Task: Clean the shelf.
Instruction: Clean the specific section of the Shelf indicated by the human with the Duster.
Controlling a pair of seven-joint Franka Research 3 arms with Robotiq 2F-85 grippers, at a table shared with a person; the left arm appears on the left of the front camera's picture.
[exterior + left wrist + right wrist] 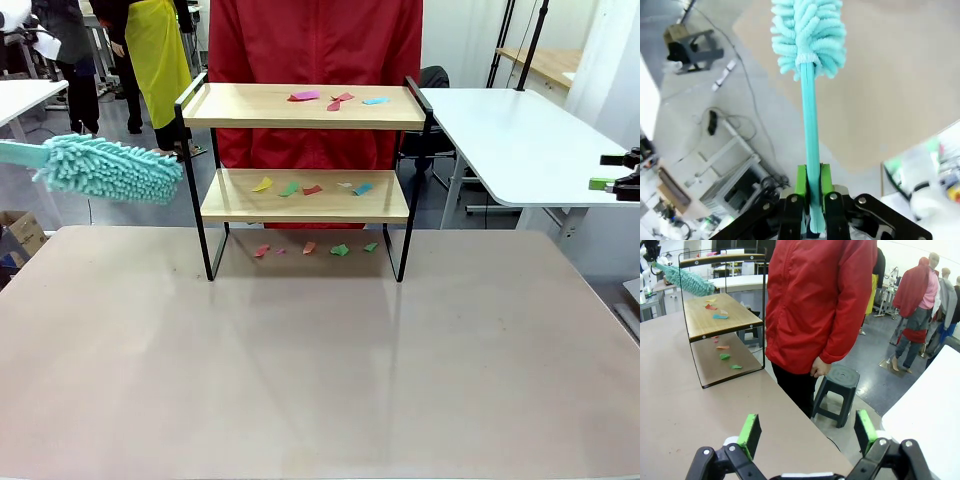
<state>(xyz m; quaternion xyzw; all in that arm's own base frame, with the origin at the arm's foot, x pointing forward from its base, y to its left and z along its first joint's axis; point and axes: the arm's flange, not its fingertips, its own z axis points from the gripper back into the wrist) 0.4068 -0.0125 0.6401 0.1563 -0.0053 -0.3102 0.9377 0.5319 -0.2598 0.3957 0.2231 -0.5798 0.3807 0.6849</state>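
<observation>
Clamping its jaws on the teal duster (108, 168) by the table's (300, 380) far-left corner, with the right gripper's (807, 432) jaws apart beyond the table's right edge, the left gripper (810, 180) risked snagging a side rail and tipping the shelf (240, 105), which stood at the table's far middle, long axis crosswise, open front facing the robot.

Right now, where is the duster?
In the front view the teal duster hangs at the left, just beside the left rail of the shelf, held by the left gripper.

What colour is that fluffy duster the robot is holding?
Turquoise, both the fluffy head and the handle of the duster; clearest in the left wrist view.
</observation>
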